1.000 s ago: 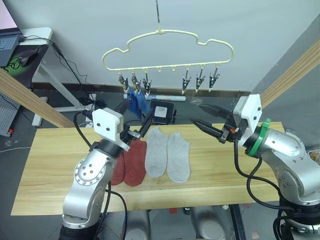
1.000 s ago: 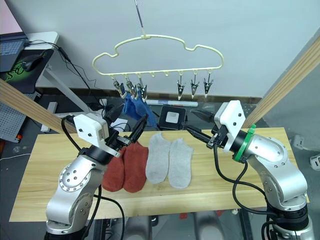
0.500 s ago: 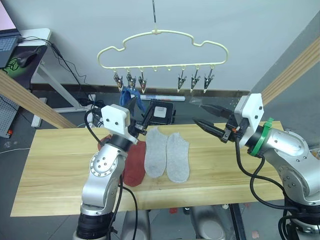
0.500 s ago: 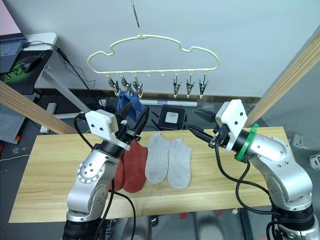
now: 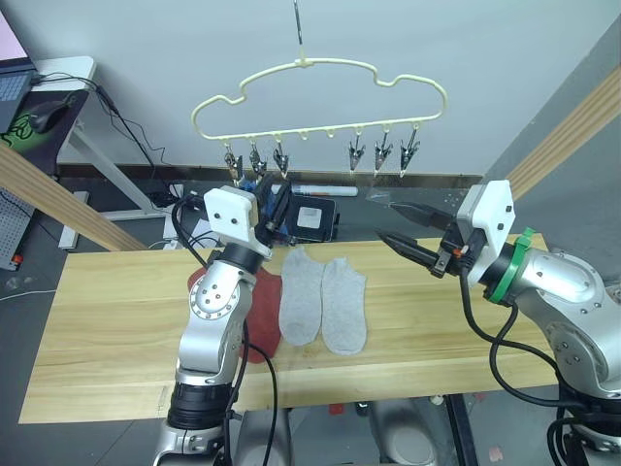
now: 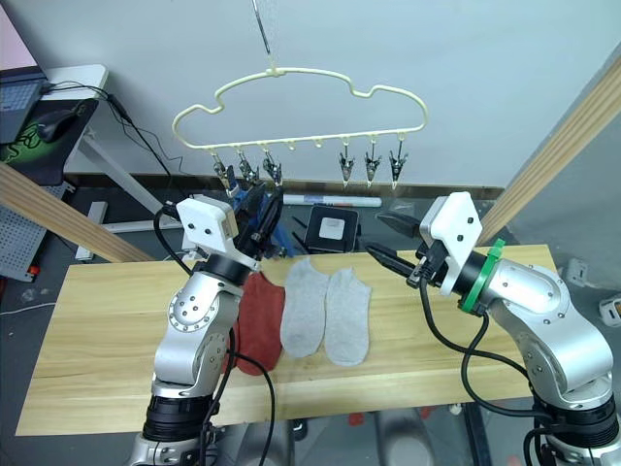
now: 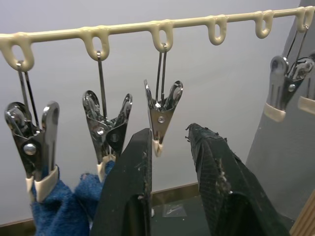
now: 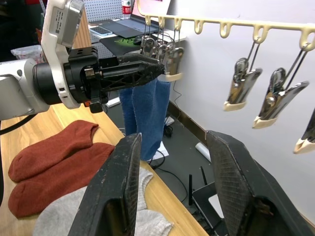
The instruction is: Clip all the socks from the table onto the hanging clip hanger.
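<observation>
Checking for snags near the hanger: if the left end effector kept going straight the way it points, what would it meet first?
Most likely the third metal clip, hanging empty just ahead between the open left end effector fingers; exact depth is unclear.

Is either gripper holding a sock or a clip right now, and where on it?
Nothing is held. The left gripper is open, its fingers either side of the third clip on the clip hanger, not closed on it. The right gripper is open and empty over the table.

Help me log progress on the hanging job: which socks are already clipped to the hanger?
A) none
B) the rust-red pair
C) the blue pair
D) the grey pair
C: the blue socks hang from clips of the clip hanger, while the grey socks and rust-red socks lie on the table.
</observation>
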You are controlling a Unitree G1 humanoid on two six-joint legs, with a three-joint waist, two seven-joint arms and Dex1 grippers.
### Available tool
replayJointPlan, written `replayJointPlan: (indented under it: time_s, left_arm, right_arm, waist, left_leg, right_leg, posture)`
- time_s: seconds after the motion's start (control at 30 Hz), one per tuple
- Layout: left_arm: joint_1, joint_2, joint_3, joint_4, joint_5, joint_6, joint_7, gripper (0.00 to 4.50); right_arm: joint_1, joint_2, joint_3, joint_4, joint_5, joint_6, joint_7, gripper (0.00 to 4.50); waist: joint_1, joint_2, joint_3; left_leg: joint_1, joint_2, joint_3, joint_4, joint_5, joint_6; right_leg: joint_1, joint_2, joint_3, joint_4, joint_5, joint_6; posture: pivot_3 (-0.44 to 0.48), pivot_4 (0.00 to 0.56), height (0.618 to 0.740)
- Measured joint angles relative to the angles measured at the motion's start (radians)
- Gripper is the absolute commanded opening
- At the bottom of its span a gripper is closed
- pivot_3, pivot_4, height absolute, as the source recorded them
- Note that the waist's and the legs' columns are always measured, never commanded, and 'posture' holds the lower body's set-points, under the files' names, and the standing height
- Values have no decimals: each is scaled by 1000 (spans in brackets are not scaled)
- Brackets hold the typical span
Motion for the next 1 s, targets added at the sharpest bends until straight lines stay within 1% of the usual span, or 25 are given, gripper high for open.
replayJointPlan:
  time_s: [0.4,0.6,1.0]
  left_arm:
    - [-69,-2,5,69,9,-5,0,1393]
    - [-103,0,27,107,7,-21,-2,1393]
    - [-124,3,49,126,5,-34,-7,1393]
  right_arm:
    - [0,-7,1,0,0,0,-16,2155]
    - [0,-8,2,0,0,-1,-17,2155]
    - [0,-8,4,0,-2,-5,-18,2155]
  waist:
    - [0,0,0]
    - [0,0,0]
    - [0,0,0]
  left_leg:
    - [0,0,0,0,0,0]
    - [0,0,0,0,0,0]
    - [0,0,0,0,0,0]
  right_leg:
    - [1,0,0,0,0,0]
    - [1,0,0,0,0,0]
    - [1,0,0,0,0,1]
  posture:
    - [-221,339,740]
    - [-222,334,740]
    - [-217,323,740]
